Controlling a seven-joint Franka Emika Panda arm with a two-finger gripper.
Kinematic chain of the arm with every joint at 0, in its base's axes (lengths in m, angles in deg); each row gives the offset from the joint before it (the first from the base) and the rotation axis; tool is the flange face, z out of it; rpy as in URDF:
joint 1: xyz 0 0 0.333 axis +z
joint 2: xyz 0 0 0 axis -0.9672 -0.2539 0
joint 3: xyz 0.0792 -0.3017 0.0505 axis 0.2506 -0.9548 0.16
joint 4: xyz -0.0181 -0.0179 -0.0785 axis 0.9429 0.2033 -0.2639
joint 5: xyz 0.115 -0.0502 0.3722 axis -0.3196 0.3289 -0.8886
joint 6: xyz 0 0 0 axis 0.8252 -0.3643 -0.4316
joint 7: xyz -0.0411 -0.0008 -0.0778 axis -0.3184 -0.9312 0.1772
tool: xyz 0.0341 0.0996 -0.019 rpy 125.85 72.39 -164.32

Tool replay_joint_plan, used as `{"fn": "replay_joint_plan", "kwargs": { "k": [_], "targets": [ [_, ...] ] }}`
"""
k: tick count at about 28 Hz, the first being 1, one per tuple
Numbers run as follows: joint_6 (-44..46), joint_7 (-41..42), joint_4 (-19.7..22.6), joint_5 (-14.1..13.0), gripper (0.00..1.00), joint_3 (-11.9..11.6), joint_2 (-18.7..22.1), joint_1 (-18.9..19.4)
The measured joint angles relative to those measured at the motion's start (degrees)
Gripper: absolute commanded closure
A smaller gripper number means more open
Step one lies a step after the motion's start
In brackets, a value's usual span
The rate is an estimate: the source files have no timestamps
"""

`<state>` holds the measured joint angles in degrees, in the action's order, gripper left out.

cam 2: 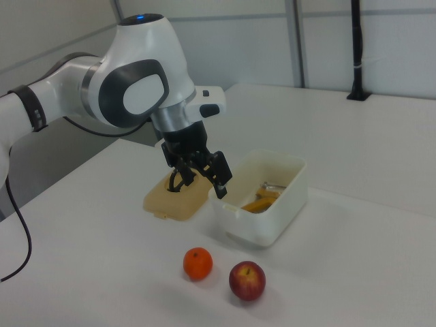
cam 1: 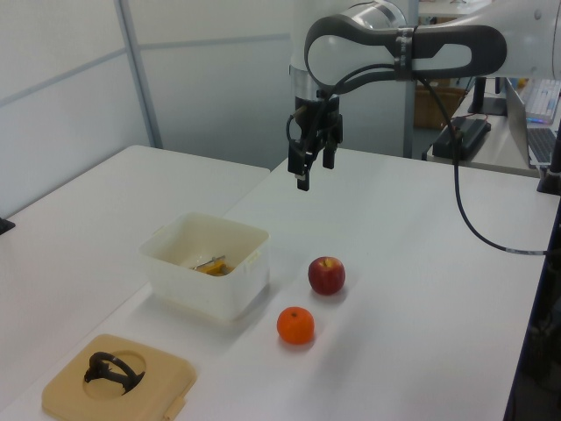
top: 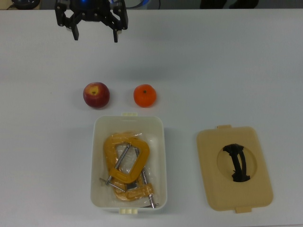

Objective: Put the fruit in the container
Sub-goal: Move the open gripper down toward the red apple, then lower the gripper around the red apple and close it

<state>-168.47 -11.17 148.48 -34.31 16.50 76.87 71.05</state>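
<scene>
Fruit, an apple [top: 96, 95] and an orange [top: 145, 95], sits on the white table [top: 236, 71] just outside the white tub [top: 129, 163], not in it. In the top view, taking the tub as landmark: at the near edge of the picture the tub holds yellow-orange metal clamps [top: 126, 163], filling most of its floor. A cream latch tab marks each short side. To the tub's right in the top view, apart from it, lies a flat tan lid [top: 234, 168] with a black handle [top: 238, 163] set in a round hollow.

Just beyond the tub's far short side rest the two fruits, side by side and not touching. The dark red apple, yellow patch upward, is off the tub's far left corner in the top view; the orange is near the middle of that far side.

Farther still, well beyond the fruit, the black gripper [top: 94, 35] hangs above the table with its two fingers spread apart, holding nothing. The white arm [cam 2: 122, 88] reaches in behind it.
</scene>
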Motion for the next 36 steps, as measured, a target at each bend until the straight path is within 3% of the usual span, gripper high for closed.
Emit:
{"fn": "replay_joint_plan", "kwargs": {
  "k": [15, 24, 36],
  "targets": [
    [0.45, -2.61, 0.72, -0.09, 0.00, -0.22, -0.26, -0.71],
    [-1.72, -4.31, 5.76, -0.07, 0.00, -0.21, -2.63, -0.74],
    [-9.08, -4.81, 11.46, 4.18, 0.00, -0.21, -6.13, -0.74]
  ]
}}
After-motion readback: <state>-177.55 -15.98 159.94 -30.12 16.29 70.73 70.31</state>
